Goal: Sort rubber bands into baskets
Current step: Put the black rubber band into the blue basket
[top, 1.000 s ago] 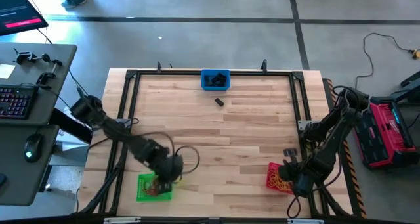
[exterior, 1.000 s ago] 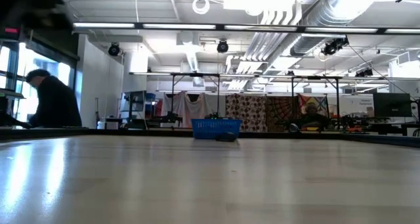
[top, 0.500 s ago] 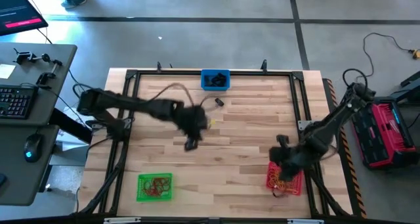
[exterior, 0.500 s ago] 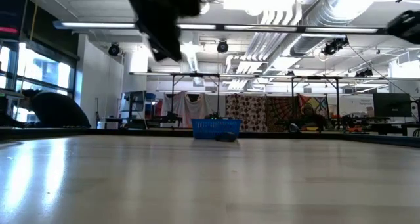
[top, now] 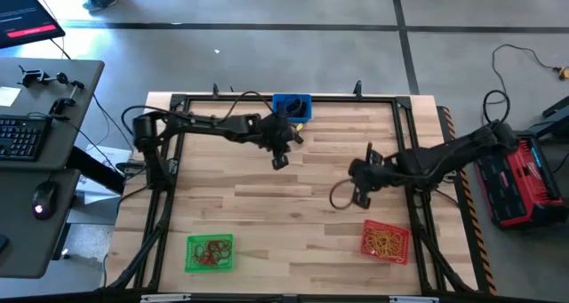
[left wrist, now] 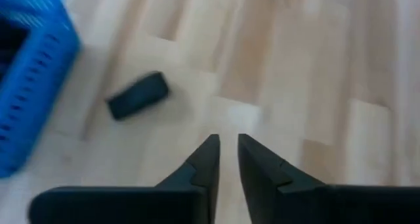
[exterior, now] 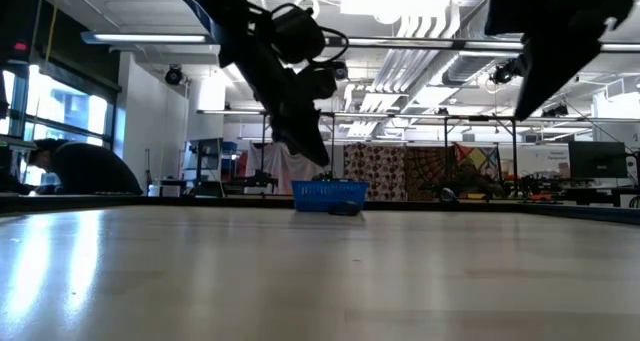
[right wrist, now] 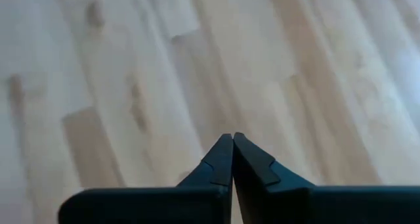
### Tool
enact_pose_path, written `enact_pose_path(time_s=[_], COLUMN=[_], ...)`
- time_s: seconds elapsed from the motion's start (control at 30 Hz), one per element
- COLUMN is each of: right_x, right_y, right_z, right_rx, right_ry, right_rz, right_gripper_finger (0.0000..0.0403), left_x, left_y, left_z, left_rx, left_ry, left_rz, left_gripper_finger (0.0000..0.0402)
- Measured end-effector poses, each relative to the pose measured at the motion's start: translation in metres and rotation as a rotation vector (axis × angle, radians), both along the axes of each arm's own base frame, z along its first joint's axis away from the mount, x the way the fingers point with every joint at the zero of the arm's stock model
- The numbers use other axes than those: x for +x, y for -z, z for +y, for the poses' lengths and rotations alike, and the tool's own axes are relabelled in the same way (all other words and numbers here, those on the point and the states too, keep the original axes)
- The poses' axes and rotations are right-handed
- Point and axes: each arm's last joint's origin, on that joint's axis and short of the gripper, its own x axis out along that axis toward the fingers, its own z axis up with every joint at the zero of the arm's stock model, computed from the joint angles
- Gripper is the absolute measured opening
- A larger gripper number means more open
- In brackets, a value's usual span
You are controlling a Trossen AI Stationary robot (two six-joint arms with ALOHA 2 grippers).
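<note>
The blue basket (top: 292, 107) stands at the table's far edge with dark things in it; it also shows in the low view (exterior: 330, 194) and the left wrist view (left wrist: 26, 86). A small black oblong thing (top: 297, 137) lies on the wood just in front of it (left wrist: 138, 96). The green basket (top: 210, 252), with reddish-brown rubber bands, stands near left. The red basket (top: 385, 243), with yellow bands, stands near right. My left gripper (top: 279, 161) (left wrist: 227, 145) hovers near the black thing, its fingers a narrow gap apart and empty. My right gripper (top: 357, 195) (right wrist: 232, 140) is shut and empty above the middle right.
A black metal frame (top: 178, 103) runs around the table. A cable loop (top: 340, 196) hangs from my right arm. A desk with a keyboard (top: 18, 139) stands left of the table. A person (exterior: 85, 171) shows far off in the room.
My left gripper has swung from above the green basket at the near left across the table to the far side, beside the blue basket. My right gripper has left the red basket and gone toward the far edge and the table's middle.
</note>
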Motion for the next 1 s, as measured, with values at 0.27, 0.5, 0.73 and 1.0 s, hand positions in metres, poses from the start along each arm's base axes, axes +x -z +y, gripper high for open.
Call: enact_pose_path(time_s=[0.27,0.5,0.73,1.0], right_x=[0.008,0.012,0.013,0.015], right_y=[-0.002,-0.004,-0.005,-0.007], right_z=[-0.025,-0.035,-0.038,-0.039], right_rx=[-0.002,0.012,-0.032,-0.042], right_ry=[0.148,0.26,0.354,0.416], right_rz=[-0.054,-0.107,-0.143,-0.195], right_gripper_finger=[0.0,0.0,0.0,0.0], left_x=[0.017,0.027,0.038,0.042], left_y=[0.018,0.028,0.027,0.052], left_z=[0.015,0.019,0.026,0.039], left_rx=[0.136,0.082,0.172,0.198], left_ry=[0.002,-0.063,-0.138,-0.196], left_rz=[-0.075,-0.083,-0.086,-0.066], left_gripper_finger=[0.0118,0.0166,0.0183,0.0184])
